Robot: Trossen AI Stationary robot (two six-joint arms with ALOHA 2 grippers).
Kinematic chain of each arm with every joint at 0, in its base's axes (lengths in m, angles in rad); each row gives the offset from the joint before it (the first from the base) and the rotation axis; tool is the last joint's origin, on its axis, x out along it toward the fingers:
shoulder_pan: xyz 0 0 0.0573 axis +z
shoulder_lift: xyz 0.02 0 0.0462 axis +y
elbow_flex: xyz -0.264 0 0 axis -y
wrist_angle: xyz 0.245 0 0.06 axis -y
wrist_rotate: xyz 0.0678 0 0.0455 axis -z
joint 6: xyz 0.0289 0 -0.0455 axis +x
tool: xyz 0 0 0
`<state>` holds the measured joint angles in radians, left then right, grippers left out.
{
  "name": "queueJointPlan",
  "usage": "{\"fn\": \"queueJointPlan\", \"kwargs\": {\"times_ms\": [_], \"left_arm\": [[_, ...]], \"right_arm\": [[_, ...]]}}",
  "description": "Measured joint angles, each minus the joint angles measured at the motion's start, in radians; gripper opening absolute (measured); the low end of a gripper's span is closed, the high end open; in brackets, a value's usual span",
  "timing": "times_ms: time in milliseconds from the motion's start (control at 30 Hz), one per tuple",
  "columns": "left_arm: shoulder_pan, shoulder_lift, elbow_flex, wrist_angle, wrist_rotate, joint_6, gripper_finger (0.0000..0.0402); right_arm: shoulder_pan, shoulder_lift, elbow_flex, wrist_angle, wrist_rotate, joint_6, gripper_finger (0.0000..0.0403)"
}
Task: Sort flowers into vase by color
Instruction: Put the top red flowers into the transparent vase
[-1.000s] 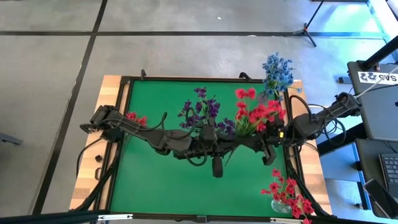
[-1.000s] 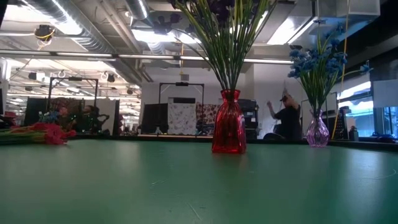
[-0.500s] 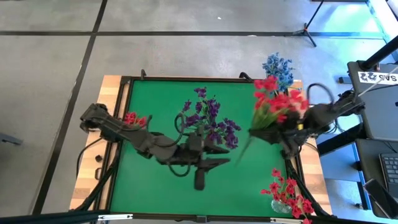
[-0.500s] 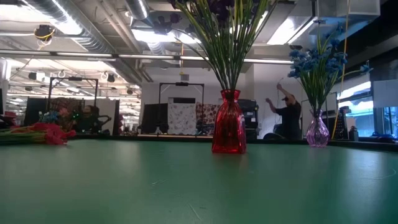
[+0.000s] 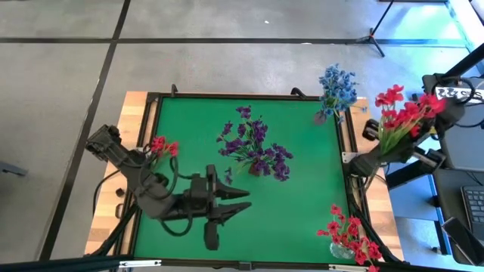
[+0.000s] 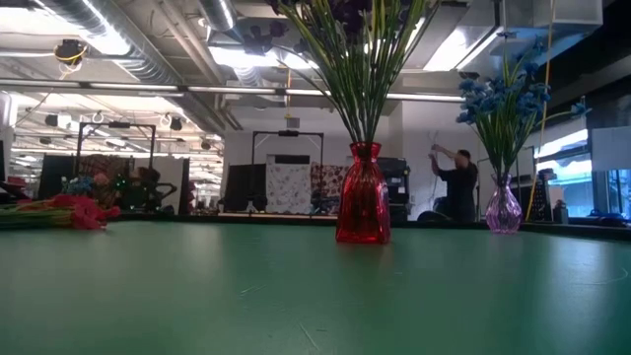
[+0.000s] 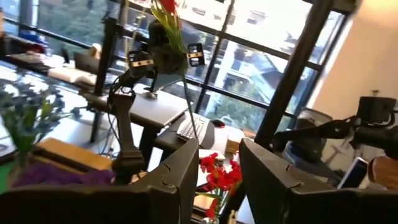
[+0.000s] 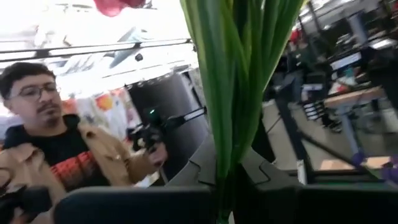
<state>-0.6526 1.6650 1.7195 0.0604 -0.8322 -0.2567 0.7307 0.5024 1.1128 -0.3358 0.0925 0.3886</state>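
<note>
Past table's right edge, red flowers (image 5: 401,113)

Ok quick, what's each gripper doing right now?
Left gripper: open, holding nothing, high over the green mat.
Right gripper: shut on the bunch of red flowers, past the table's right edge.

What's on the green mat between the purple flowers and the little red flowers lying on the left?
Nothing: in the high view, only bare green mat separates the purple flowers from the red flowers lying at the left edge.
</note>
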Motion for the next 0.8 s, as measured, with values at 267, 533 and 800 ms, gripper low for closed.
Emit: {"fn": "queueJointPlan", "kwargs": {"times_ms": [267,533,800], "left_arm": [[0.01,0.001,-0.001,0.0,-0.121,-0.099,0.0105],[0.072,0.004,-0.001,-0.001,-0.154,-0.26,0.0105],[0.083,0.004,-0.001,-0.002,-0.172,-0.338,0.0105]], "right_arm": [[0.078,-0.088,-0.159,-0.011,-0.081,0.0,0.001],[0.122,-0.094,-0.448,0.332,-0.337,-0.064,0.001],[0.238,-0.112,-0.629,0.508,-0.29,-0.193,0.001]]}}
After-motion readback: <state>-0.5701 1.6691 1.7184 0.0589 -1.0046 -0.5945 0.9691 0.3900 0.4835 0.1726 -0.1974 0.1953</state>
